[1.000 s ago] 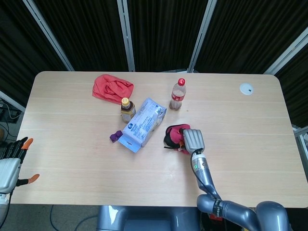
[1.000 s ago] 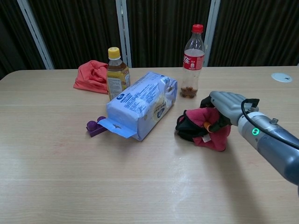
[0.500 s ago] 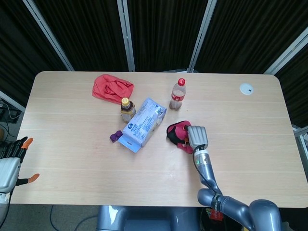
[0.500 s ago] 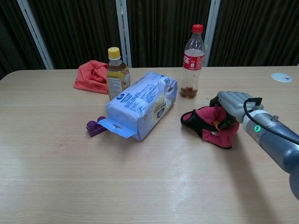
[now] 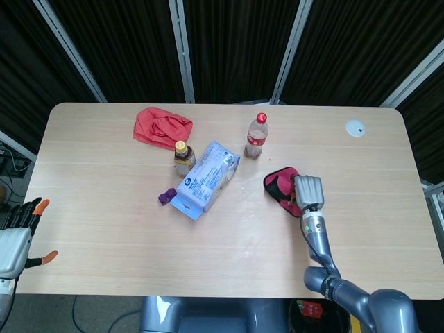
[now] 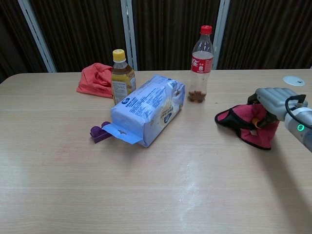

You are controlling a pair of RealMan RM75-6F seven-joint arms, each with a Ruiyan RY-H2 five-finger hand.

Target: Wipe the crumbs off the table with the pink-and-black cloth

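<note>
Dragging the pink-and-black cloth (image 5: 282, 187) rightward across the table with the right hand (image 5: 309, 189), palm over the cloth's right end and fingers curled onto the fabric. Lying flat and spread out, long axis running roughly left to right across the tabletop, narrow black-edged tip pointing left toward the middle of the table and the wider pink part tucked beneath the hand. Seen from the chest view, same cloth (image 6: 246, 124) tapering to a point on its left, with the right hand (image 6: 274, 100) on top of its right side and a black cable looping off the wrist. Sitting right of centre on the table, near but apart from the red-capped bottle (image 5: 256, 136), which stands upright just behind and to the left. Further left, a blue-and-white pack (image 5: 207, 179) lying diagonally, a yellow-capped bottle (image 5: 183, 159) upright beside its far corner, and a small purple object (image 5: 166, 197) touching or just beside its near left edge; cannot tell which. Bunched at the far left, a red cloth (image 5: 161, 127). Near the far right corner, a small white disc (image 5: 355, 127). Hovering off the table's near left edge, the left hand (image 5: 17, 239), holding nothing, fingers spread apart with orange tips showing.
</note>
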